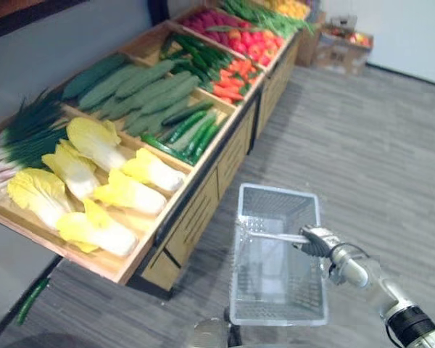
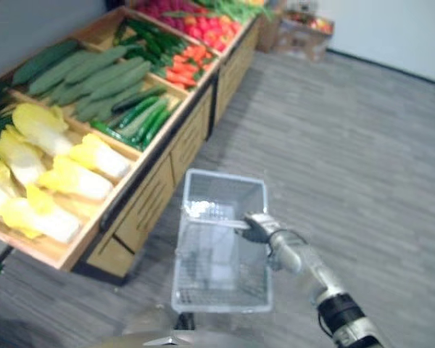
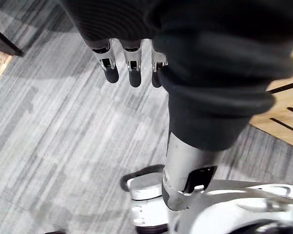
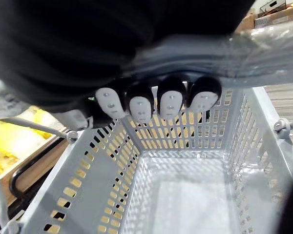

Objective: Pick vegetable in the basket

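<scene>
Right hand (image 1: 317,241) of the robot, clenched on the handle (image 1: 272,235) of the grey plastic basket (image 1: 278,317). In the right wrist view we see its dark-tipped fingers (image 4: 171,105) curled in a row over the bar, with the basket's perforated walls and bottom below them. The basket hangs over the grey floor (image 1: 377,145), just beside the front of the wooden display stand (image 1: 196,210); we cannot tell whether the two touch.

Left hand (image 3: 133,68), shown in the left wrist view with relaxed fingers pointing down at the floor and nothing between them.

The vegetables we can see lie on the stand's sloping shelf, in compartments divided by wooden strips. Nearest the robot are the yellow-and-white Chinese cabbages (image 1: 134,194), with spring onions (image 1: 25,138) behind them on the robot's left. The next compartment holds large pale-green cucumbers (image 1: 141,90) and, toward its front edge, slender dark-green cucumbers (image 1: 192,130). Farther along we note orange carrots (image 1: 235,76) and then red vegetables (image 1: 254,40), too small to name. One green vegetable (image 1: 32,299) lies on the floor below the near end of the stand. A cardboard box (image 1: 341,43) stands on the floor beyond the stand's far end.
</scene>
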Tool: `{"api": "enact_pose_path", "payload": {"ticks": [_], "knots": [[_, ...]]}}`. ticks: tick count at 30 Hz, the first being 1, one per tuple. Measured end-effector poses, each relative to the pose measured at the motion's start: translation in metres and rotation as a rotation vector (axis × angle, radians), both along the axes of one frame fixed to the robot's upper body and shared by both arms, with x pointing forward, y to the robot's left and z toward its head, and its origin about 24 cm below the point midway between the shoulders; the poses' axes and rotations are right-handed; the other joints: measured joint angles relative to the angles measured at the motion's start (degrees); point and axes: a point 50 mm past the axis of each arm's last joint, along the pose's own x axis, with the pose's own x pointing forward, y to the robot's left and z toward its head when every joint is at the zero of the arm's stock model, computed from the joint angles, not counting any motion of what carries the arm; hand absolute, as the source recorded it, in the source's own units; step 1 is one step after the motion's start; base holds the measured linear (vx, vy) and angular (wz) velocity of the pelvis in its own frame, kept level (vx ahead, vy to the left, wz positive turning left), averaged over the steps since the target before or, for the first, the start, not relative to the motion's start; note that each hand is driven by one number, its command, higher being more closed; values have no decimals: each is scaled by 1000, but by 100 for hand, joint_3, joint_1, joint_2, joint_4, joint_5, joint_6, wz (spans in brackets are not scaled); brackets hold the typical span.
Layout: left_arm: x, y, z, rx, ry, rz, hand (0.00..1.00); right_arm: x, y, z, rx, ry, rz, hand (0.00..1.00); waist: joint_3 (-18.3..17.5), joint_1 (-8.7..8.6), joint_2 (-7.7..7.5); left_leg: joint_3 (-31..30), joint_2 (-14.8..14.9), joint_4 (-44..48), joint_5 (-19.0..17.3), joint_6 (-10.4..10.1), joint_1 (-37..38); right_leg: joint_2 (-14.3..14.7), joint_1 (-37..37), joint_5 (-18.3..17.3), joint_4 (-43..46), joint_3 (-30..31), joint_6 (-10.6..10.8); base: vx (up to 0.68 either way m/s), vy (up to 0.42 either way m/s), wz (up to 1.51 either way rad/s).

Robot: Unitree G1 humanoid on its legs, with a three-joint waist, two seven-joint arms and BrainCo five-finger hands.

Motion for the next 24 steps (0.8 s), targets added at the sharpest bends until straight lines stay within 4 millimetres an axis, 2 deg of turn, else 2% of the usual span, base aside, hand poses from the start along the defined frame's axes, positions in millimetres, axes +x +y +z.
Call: {"api": "enact_pose_path", "payload": {"ticks": [1,2,3,4,5,6,8,9,10,11,12,14,15,16,18,19,21,22,24], "knots": [[4,0,0,1,-11,-8,0,-1,-3,-3,-10,12,-9,100,10,-32,22,-160,-27,-43,-12,15,107,2,-97,-111,6,-60,-187,362,-6,129],[11,0,1,3,-32,-18,0,-3,-7,-7,-47,25,-17,100,12,-116,43,-473,-64,-117,-13,60,274,-18,-310,-393,-229,-193,-636,335,-51,143],[19,0,2,5,-51,-30,0,1,-12,-4,-51,-4,-56,100,38,-144,83,-804,-68,-97,-17,62,394,-49,-454,-631,-770,-309,-928,326,-70,145],[21,0,2,6,-54,-38,0,3,-17,-3,-53,-8,-76,100,47,-168,115,-990,-66,-91,-21,57,443,-51,-498,-705,-1134,-333,-977,395,-141,154],[22,-1,2,7,-55,-47,0,4,-27,-3,-56,-10,-121,100,57,-257,158,-1386,-49,-107,-45,16,533,-44,-497,-756,-2007,-289,-1008,336,-149,135],[23,-1,2,8,-59,-49,0,3,-32,-4,-59,-8,-144,100,56,-284,152,-1575,-29,-108,-66,-20,574,-38,-478,-754,-2526,-209,-1007,403,-222,164],[31,1,4,16,-89,-55,0,0,-46,-9,-72,18,-212,100,66,-263,176,-2286,83,72,-260,-206,602,-22,-487,-657,-4101,395,-872,328,-265,151],[33,1,4,15,-94,-59,0,-2,-49,-10,-75,24,-225,100,77,-256,192,-2452,135,159,-340,-246,592,-26,-493,-628,-4349,521,-865,321,-337,148],[35,-1,5,13,-101,-68,0,-7,-54,-13,-77,37,-248,100,116,-235,269,-2821,238,356,-528,-378,553,-59,-528,-544,-4756,729,-752,320,-387,145],[37,-1,5,13,-104,-72,0,-11,-55,-16,-77,48,-255,100,96,-244,230,-3163,294,504,-710,-537,537,-122,-560,-485,-5052,848,-659,317,-418,141],[36,0,5,14,-102,-71,0,-13,-55,-17,-74,48,-263,100,88,-238,210,-3301,312,549,-791,-616,499,-171,-568,-482,-5148,889,-657,295,-496,140],[33,6,6,33,-96,-65,0,-22,-62,-20,-65,53,-302,100,-38,-246,-49,-3826,367,676,-1065,-939,432,-258,-527,-438,-5360,885,-580,294,-635,139],[30,13,7,48,-83,-60,0,-30,-71,-22,-66,63,-344,100,-84,-275,-96,-3994,450,683,-1147,-1075,371,-271,-489,101,-5400,746,-15,296,-676,135],[28,3,3,27,-71,-27,0,-40,-87,-26,-88,90,-416,100,-156,-273,183,-3928,872,668,-1037,-1255,301,7,-427,-49,-5299,280,-285,299,-600,108],[23,1,1,19,-62,16,0,-41,-90,-26,-98,96,-432,100,-205,-363,385,-3869,1273,448,-533,-1492,222,265,-462,-177,-5107,-75,-503,306,-595,68],[22,1,1,18,-59,41,0,-41,-91,-27,-99,98,-439,100,-220,-410,407,-3844,1382,368,-242,-1563,121,311,-431,-242,-5078,-283,-615,210,-521,82],[20,2,1,21,-63,98,0,-45,-102,-25,-99,87,-502,100,-212,-618,397,-3474,1505,289,522,-1518,-44,314,-202,-366,-5115,-860,-823,168,-461,115],[20,2,1,22,-65,99,0,-50,-107,-26,-101,92,-528,100,-208,-631,391,-3239,1540,289,688,-1496,-65,314,-87,-384,-5167,-1005,-853,125,-378,115],[20,3,1,29,-66,103,0,-69,-122,-30,-97,102,-631,100,-202,-656,382,-1996,1673,288,1104,-1382,-80,318,308,-432,-5366,-1438,-941,63,-288,96]]}}
